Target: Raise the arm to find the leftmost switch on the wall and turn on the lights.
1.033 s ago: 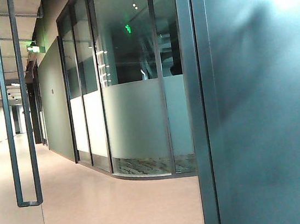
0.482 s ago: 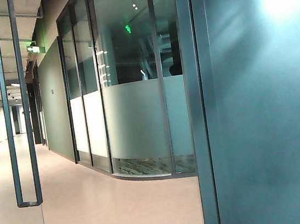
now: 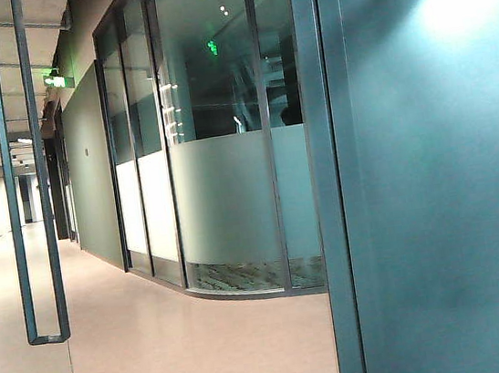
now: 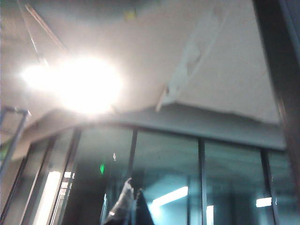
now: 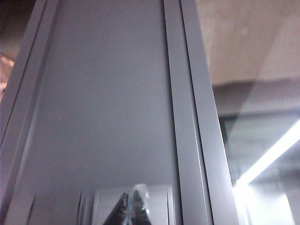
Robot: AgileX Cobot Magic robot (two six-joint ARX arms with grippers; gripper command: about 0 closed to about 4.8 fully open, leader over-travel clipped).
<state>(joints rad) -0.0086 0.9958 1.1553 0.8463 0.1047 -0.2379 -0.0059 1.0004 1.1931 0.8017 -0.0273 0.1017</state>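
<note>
In the right wrist view, my right gripper point(image 5: 132, 190) is raised close to a grey wall panel point(image 5: 103, 93), its two fingers pressed together. Behind the tips sits a pale rectangular switch plate point(image 5: 101, 206) with faint vertical divisions; I cannot tell its leftmost switch apart. In the left wrist view, my left gripper point(image 4: 134, 185) points up towards the ceiling and glass partition, shut with nothing in it. Neither arm shows in the exterior view, only the dark teal wall point(image 3: 447, 216) with a bright reflection.
A corridor runs along the left of the exterior view, with a metal frame post point(image 3: 26, 179) and a curved frosted glass partition point(image 3: 234, 207). A bright ceiling lamp point(image 4: 86, 84) glares in the left wrist view. A vertical metal frame point(image 5: 187, 117) borders the grey panel.
The bright reflection on the teal wall has grown and shifted, and the dark shadow that lay across that wall has moved to its upper left. The view has edged slightly.
</note>
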